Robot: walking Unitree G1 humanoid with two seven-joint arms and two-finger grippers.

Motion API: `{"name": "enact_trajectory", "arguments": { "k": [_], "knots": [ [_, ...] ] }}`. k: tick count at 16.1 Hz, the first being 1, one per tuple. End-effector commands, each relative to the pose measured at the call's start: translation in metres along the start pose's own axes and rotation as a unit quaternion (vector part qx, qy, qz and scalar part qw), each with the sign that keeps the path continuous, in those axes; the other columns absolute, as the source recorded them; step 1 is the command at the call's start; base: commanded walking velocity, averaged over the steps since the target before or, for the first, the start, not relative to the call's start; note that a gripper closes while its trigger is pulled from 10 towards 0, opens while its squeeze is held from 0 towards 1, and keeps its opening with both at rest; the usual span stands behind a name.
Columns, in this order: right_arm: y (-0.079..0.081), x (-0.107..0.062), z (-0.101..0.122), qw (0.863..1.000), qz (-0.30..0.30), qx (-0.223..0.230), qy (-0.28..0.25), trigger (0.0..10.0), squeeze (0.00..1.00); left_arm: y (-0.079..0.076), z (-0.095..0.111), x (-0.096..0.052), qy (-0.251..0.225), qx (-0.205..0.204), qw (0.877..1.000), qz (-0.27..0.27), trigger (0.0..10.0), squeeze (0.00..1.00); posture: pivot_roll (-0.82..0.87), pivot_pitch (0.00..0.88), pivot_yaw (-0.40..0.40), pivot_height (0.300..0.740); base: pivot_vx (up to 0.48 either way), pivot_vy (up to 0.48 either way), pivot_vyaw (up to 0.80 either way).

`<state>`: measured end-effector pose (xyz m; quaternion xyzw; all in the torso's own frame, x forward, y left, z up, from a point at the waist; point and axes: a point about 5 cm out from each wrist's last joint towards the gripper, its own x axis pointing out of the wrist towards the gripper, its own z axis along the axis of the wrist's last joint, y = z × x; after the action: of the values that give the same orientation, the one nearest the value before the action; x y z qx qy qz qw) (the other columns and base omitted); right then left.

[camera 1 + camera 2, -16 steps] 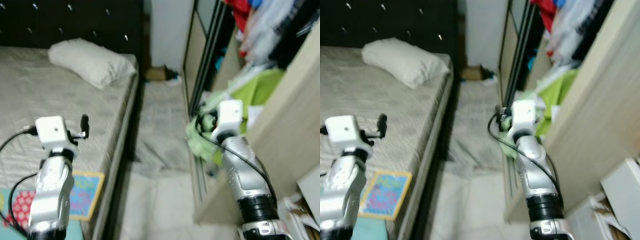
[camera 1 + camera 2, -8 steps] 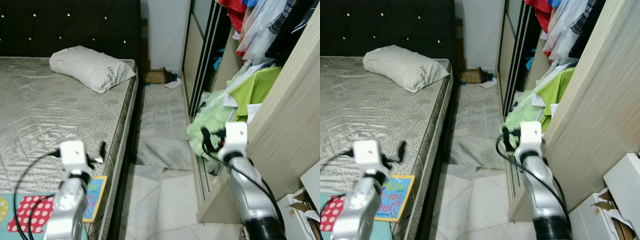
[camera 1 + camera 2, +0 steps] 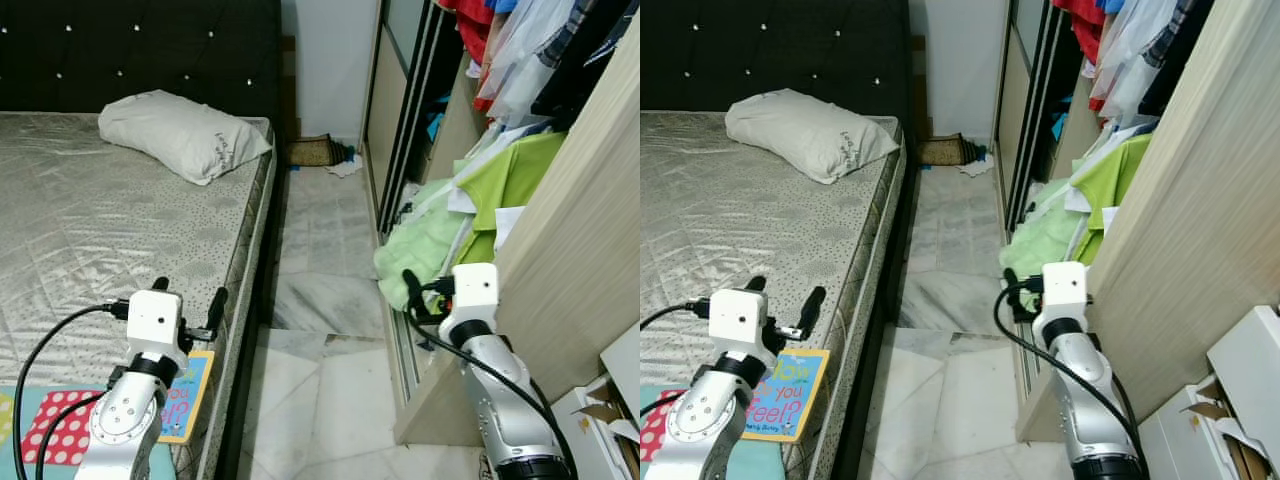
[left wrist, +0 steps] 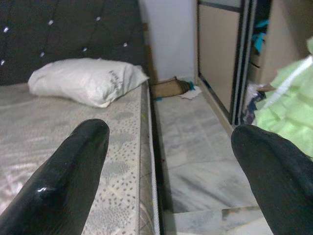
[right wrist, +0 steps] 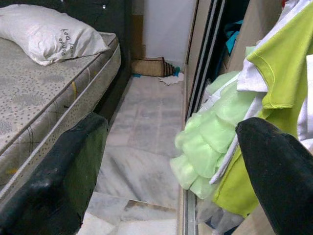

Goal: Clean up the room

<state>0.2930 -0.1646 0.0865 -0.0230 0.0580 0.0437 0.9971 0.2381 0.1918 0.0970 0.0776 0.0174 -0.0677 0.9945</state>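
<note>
Since a second ago the head camera has steadied and tipped slightly up; blur gone, both arms lower and nearer. Nothing picked up yet, so the cleanup looks barely started.

Left claw (image 3: pixel 188 298) spread, empty, over the bed (image 3: pixel 90 210) edge near a glossy picture book (image 3: pixel 190 395). Right claw (image 3: pixel 1011 282) spread wide, empty, just short of the pale green ruffled garment (image 3: pixel 420 245) spilling from the wardrobe (image 3: pixel 560 260) onto the marble floor (image 3: pixel 325 215). Soft, limp fabric: likely the next grab. Quilted satin mattress, plump white pillow (image 3: pixel 180 135), small rubbish (image 3: pixel 320 152) at the far wall.

Pillow (image 3: pixel 810 132) on bed (image 3: pixel 740 230), green clothes (image 3: pixel 1075 215) spilling from wardrobe (image 3: pixel 1180 230)
</note>
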Motion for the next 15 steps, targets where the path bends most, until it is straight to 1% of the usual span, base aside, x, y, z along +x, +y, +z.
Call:
{"name": "enact_trajectory", "arguments": {
  "k": [1,2,4,5,6,7,8,9,10,11,13,15],
  "knots": [
    [0.001,0.006,0.010,1.000,-0.002,0.007,-0.015,10.0,0.00,-0.006,0.007,0.001,-0.015,0.022,0.999,-0.021,10.0,0.00,-0.07,0.000,-0.024,0.740,0.000,0.000,0.00],
    [0.002,0.008,0.014,1.000,-0.011,0.009,-0.024,10.0,0.00,-0.011,0.007,0.001,-0.012,0.019,1.000,-0.020,10.0,0.00,-0.07,0.000,-0.020,0.740,0.000,0.000,0.00],
    [0.003,0.005,0.016,0.999,-0.018,0.018,-0.032,10.0,0.00,-0.020,0.010,0.001,-0.024,0.009,0.999,-0.021,10.0,0.00,-0.08,0.000,-0.014,0.740,0.000,0.000,0.00],
    [0.002,0.003,0.015,0.999,-0.022,0.026,-0.032,10.0,0.00,-0.025,0.009,0.002,-0.023,-0.005,1.000,-0.008,10.0,0.00,-0.08,0.000,-0.015,0.740,0.000,0.000,0.00],
    [-0.001,0.000,0.013,0.999,-0.028,0.022,-0.030,10.0,0.00,-0.029,0.007,0.003,-0.024,-0.024,0.999,0.005,10.0,0.00,-0.09,0.000,-0.015,0.740,0.000,0.000,0.00],
    [-0.002,-0.001,0.013,0.999,-0.031,0.020,-0.033,10.0,0.00,-0.032,0.009,0.004,-0.031,-0.029,0.999,0.001,10.0,0.00,-0.09,0.000,-0.013,0.740,0.000,0.000,0.00],
    [-0.001,-0.001,0.015,0.999,-0.029,0.021,-0.036,10.0,0.00,-0.029,0.012,0.005,-0.040,-0.024,0.999,0.010,10.0,0.00,-0.09,0.000,-0.013,0.740,0.000,0.000,0.00],
    [-0.002,0.001,0.016,0.999,-0.031,0.018,-0.038,10.0,0.00,-0.019,0.010,0.006,-0.034,-0.048,0.997,0.051,10.0,0.00,-0.09,0.000,-0.021,0.740,0.000,0.000,0.00],
    [-0.003,0.004,0.017,0.999,-0.032,0.019,-0.038,10.0,0.00,-0.009,0.008,0.006,-0.029,-0.060,0.994,0.087,10.0,0.00,-0.08,0.000,-0.026,0.740,0.000,0.000,0.00],
    [-0.001,0.007,0.017,0.999,-0.030,0.017,-0.036,10.0,0.00,-0.008,0.009,0.007,-0.032,-0.073,0.992,0.096,10.0,0.00,-0.08,0.000,-0.026,0.740,0.000,0.000,0.00],
    [0.003,0.011,0.020,0.999,-0.024,0.015,-0.041,10.0,0.00,-0.009,0.011,0.007,-0.033,-0.076,0.993,0.078,10.0,0.00,-0.06,0.000,-0.029,0.740,0.000,0.000,0.00],
    [0.000,0.012,0.021,0.999,-0.031,0.013,-0.043,10.0,0.00,-0.009,0.009,0.006,-0.030,-0.071,0.995,0.070,10.0,0.00,-0.06,0.000,-0.022,0.740,0.000,0.000,0.00]
  ]
}}
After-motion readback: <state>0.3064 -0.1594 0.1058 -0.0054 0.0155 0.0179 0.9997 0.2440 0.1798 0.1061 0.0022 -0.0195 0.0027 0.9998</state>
